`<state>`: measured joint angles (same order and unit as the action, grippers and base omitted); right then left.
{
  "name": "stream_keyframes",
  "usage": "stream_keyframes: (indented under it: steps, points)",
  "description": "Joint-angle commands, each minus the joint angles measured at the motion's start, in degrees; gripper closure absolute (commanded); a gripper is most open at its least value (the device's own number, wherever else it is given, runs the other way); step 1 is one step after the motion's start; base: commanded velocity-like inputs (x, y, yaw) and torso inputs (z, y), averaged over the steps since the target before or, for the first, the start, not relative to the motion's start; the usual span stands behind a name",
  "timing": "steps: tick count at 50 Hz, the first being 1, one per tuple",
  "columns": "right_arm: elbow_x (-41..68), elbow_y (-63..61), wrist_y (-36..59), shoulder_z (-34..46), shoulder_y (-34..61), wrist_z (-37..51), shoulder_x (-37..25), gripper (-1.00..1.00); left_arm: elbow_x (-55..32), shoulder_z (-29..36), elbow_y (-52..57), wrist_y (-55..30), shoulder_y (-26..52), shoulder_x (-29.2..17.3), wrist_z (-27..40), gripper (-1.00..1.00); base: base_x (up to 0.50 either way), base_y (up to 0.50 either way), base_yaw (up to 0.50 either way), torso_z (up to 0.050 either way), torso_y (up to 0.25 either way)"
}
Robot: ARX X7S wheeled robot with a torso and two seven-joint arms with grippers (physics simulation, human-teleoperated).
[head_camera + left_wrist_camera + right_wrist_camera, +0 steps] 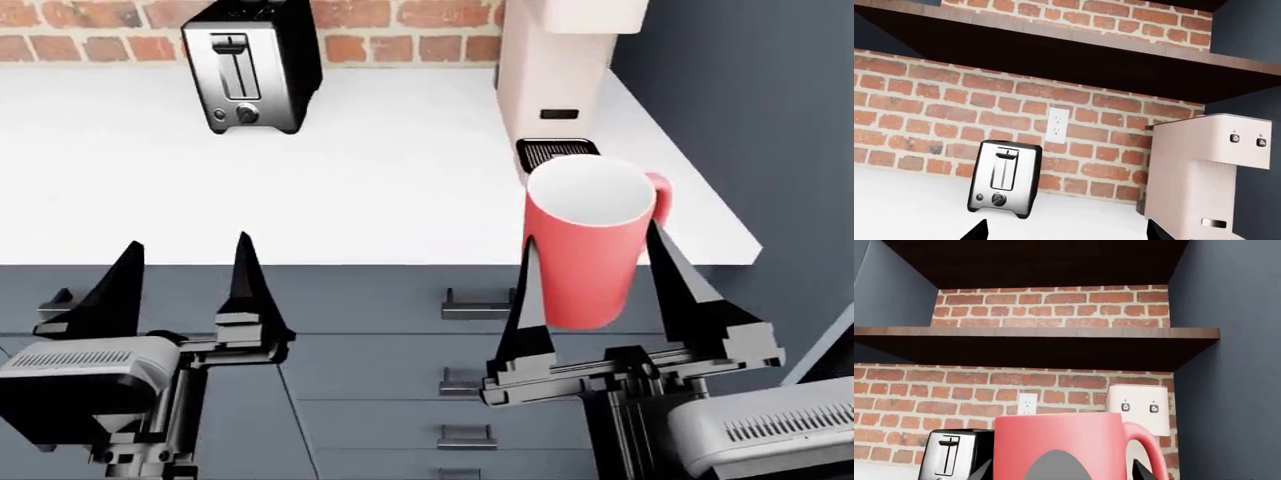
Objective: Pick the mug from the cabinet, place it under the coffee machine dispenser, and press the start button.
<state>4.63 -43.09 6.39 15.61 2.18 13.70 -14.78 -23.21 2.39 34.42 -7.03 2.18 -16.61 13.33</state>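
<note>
The mug [587, 240] is upright in the right claw [607, 290], whose two dark fingers press against its sides low on the body, so the claw is clenched on the mug. It is carried in front of the surface [374, 190], over the edge and the drawer fronts [467, 300], just short of the black drip-tray grille [554, 152]. Its handle [658, 195] points to the robot's right, away from the fingers, which leaves both flanks free for the grip. Holding it low and level looks sensible, since the open white mouth faces up and the body can slide in beneath the coffee machine dispenser [1227, 137] without tipping.

The left claw [187, 285] hangs spread and empty over the drawers, well apart from the mug, likely kept free for the start button. Two small buttons [1247, 140] sit on the face of the dispenser head; which one starts the machine cannot be told. The toaster [247, 65] stands against the brick wall [954, 110], well clear of the mug's path.

In the head view the machine's upper part is cut off, so the gap under the dispenser cannot be judged there. In the right wrist view the mug fills the foreground and hides the drip tray and most of the machine. The mug's base shows between the fingers
</note>
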Motion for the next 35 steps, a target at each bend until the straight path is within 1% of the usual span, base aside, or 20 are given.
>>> stream_keyframes:
  steps: [1, 9, 16, 35]
  points:
    - [-0.7, -0.2, -0.5, -0.3, 0.2, 0.0, -0.3, 1.00, -0.3, 0.2, 0.0, 0.0, 0.1, -0.2, 0.3, -1.00, 0.00, -0.50, 0.00, 0.000, 0.000]
    - [-0.5, -0.1, -0.2, -0.3, 0.4, 0.2, -0.5, 1.00, -0.5, 0.3, 0.3, -0.1, 0.1, -0.4, 0.5, -1.00, 0.00, -0.49, 0.00, 0.001, 0.000]
    - [-1.1, -0.3, 0.0, 0.1, 0.7, 0.5, -0.7, 1.00, -0.5, 0.5, 0.3, 0.0, 0.2, -0.5, 0.7, -1.00, 0.00, 0.00, 0.00, 0.000, 0.001]
    - [-0.1, 0.3, -0.3, -0.1, 0.6, 1.2, -0.9, 1.00, -0.8, 0.7, 0.0, 0.4, 0.1, -0.8, 1.0, -1.00, 0.50, 0.00, 0.00, 0.000, 0.001]
